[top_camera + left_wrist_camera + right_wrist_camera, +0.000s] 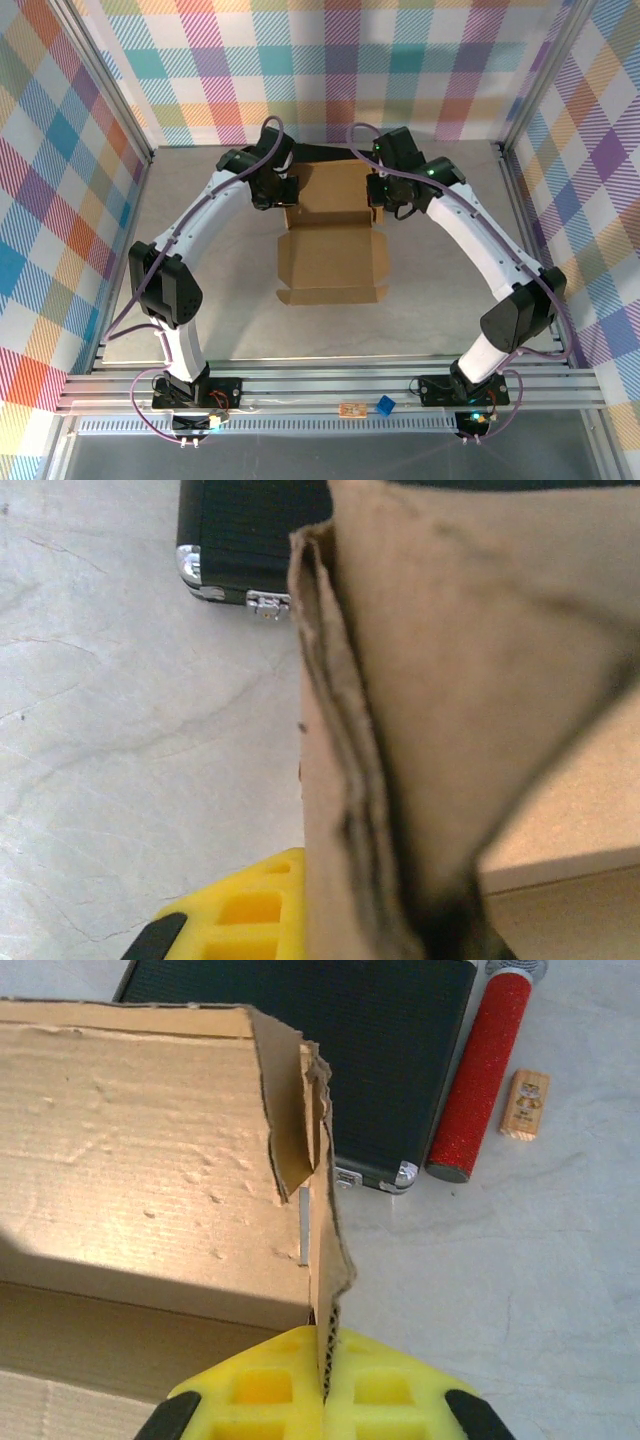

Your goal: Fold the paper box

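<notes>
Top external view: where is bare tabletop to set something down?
Free: the strip between the paper box and the near rail, and the tabletop either side of it. Crowded: the far side: left gripper, right gripper, black case, red tube.

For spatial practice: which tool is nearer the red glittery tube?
Right. The right tool clamps the paper box wall nearest the red tube; the left tool grips the opposite wall.

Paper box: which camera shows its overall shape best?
Top external: the whole paper box lies open, rear wall raised. Left wrist gives a blurred close-up of one wall; right wrist shows a wall edge pinched between yellow fingers.
</notes>
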`<action>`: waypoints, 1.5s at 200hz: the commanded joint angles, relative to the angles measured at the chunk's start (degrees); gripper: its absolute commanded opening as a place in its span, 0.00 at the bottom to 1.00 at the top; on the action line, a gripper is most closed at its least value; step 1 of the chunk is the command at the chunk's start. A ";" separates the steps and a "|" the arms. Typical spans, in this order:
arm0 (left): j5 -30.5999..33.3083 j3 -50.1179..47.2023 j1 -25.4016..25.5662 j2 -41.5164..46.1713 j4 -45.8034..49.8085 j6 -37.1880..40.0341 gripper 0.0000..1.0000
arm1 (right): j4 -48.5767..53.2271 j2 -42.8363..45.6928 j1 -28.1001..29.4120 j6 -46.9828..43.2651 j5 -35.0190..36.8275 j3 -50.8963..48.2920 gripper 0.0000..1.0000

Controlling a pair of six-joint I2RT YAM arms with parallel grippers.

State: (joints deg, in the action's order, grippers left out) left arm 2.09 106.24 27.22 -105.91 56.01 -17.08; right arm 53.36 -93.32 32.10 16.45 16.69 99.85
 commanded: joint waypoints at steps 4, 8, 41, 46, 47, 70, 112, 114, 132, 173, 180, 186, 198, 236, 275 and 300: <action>2.96 2.56 1.04 -0.88 3.14 -2.21 0.00 | 6.96 -1.92 2.75 6.33 8.41 3.67 0.00; 3.16 2.57 1.22 -0.96 3.14 -2.46 0.00 | 7.24 -2.16 3.06 7.17 8.72 3.97 0.00; 2.30 2.70 2.11 -1.30 2.22 -4.48 0.00 | 8.98 -6.35 6.47 10.56 10.49 9.35 0.00; 2.14 2.79 2.20 -1.27 2.13 -4.61 0.00 | 9.49 -7.36 7.01 10.76 10.80 10.43 0.00; 2.18 2.81 2.21 -1.25 2.15 -4.67 0.00 | 9.57 -7.56 7.10 10.78 10.90 10.66 0.00; 1.61 3.03 2.40 -1.45 2.08 -4.89 0.00 | 11.40 -12.02 8.53 11.63 12.43 15.52 0.00; -0.50 1.42 2.10 0.14 0.62 -3.79 0.00 | 14.44 -18.89 8.65 11.13 12.59 22.86 0.00; -0.75 1.36 2.01 0.17 0.60 -3.65 0.00 | 14.39 -18.91 8.63 10.88 12.38 23.09 0.00; -2.90 0.47 0.64 0.60 0.85 -2.63 0.00 | 12.59 -17.27 8.10 7.38 9.73 23.81 0.14; -9.13 -0.94 -2.90 1.10 0.52 1.53 0.00 | 4.97 -7.57 -0.09 -1.68 -20.46 21.19 0.56; -10.37 -1.07 -3.34 1.02 0.13 2.45 0.00 | 3.69 -5.86 -2.63 -1.66 -26.16 20.24 0.59; -11.13 -1.04 -3.69 0.89 -0.01 3.20 0.00 | 2.01 -4.33 -5.10 -1.22 -32.97 19.10 0.60; -12.76 -0.81 -4.30 0.50 -0.27 4.33 0.00 | -2.09 -1.28 -10.38 1.14 -43.34 16.15 0.62; -16.56 0.18 -5.16 -1.29 -0.37 6.27 0.00 | -18.99 4.13 -24.48 12.24 -65.16 4.46 0.60; -20.07 1.24 -5.51 -2.70 -0.82 6.45 0.00 | -30.73 1.92 -30.31 18.14 -72.92 -9.33 0.50; -20.70 1.52 -5.65 -3.14 -0.55 6.21 0.00 | -37.65 -0.58 -30.86 19.71 -80.45 -15.09 0.49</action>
State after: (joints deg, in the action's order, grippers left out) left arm -15.62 105.80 22.17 -108.47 55.48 -11.68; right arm 26.57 -91.59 1.89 32.16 -51.77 89.27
